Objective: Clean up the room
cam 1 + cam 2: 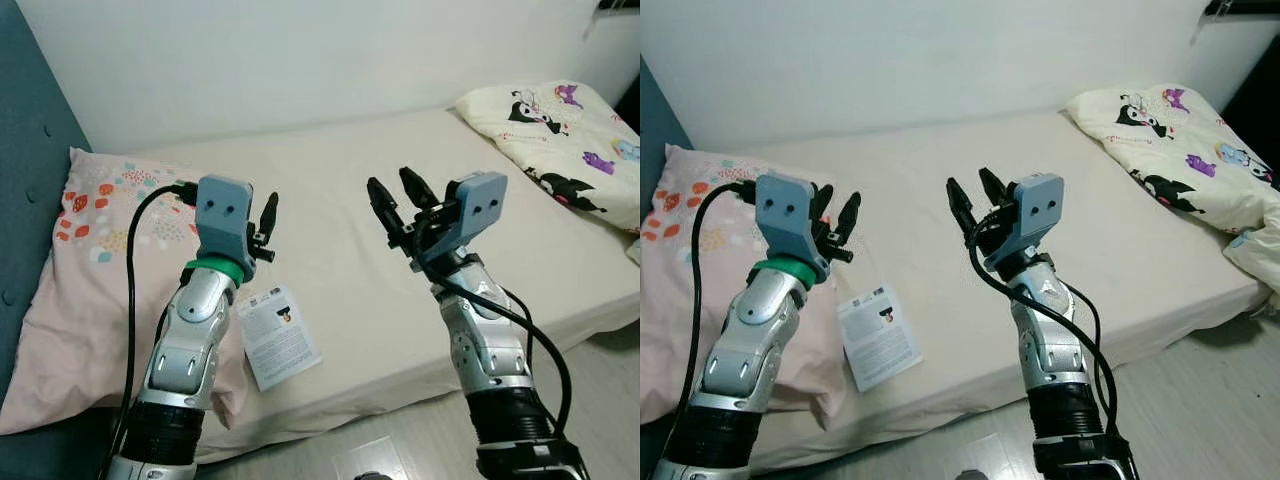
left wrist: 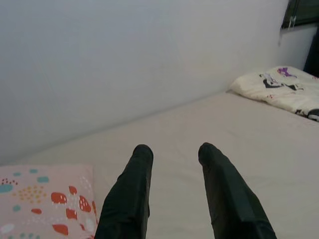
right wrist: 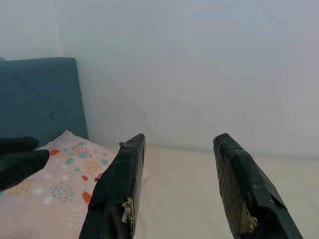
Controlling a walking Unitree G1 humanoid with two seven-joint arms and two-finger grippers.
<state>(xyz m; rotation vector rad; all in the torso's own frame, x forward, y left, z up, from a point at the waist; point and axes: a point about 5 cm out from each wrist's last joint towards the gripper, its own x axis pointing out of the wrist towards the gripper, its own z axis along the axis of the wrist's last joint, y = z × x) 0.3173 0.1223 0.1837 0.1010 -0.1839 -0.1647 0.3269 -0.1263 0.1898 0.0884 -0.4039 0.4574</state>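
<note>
Both arms are raised in front of the robot, above the near edge of a bed covered with a plain cream sheet.

Left gripper: held over the bed's near left part, high above the inner edge of the pillow. Its two black fingers stand apart with bare sheet showing between them; released, grasping nothing.

Right gripper: held over the middle of the bed's near edge, fingers pointing up and toward the wall. Fingers spread wide, nothing between them; released. Its pads look worn and frayed near the base in the right wrist view.

Pillow: pink, with red, teal and yellow dot patterns, lying at the bed's left end against the blue padded headboard. Its near corner droops over the bed's near edge.

Paper card: white, printed text, a barcode and a small dark picture; lies flat on the sheet near the bed's near edge, just beside the pillow's near corner, between the two arms and closer to the left one. Neither gripper touches it.

Blanket: cream, with cartoon figures in black, purple and blue; bunched at the bed's far right corner and running down the right end.

Pale wood-look floor shows below the bed's near edge at the right.
</note>
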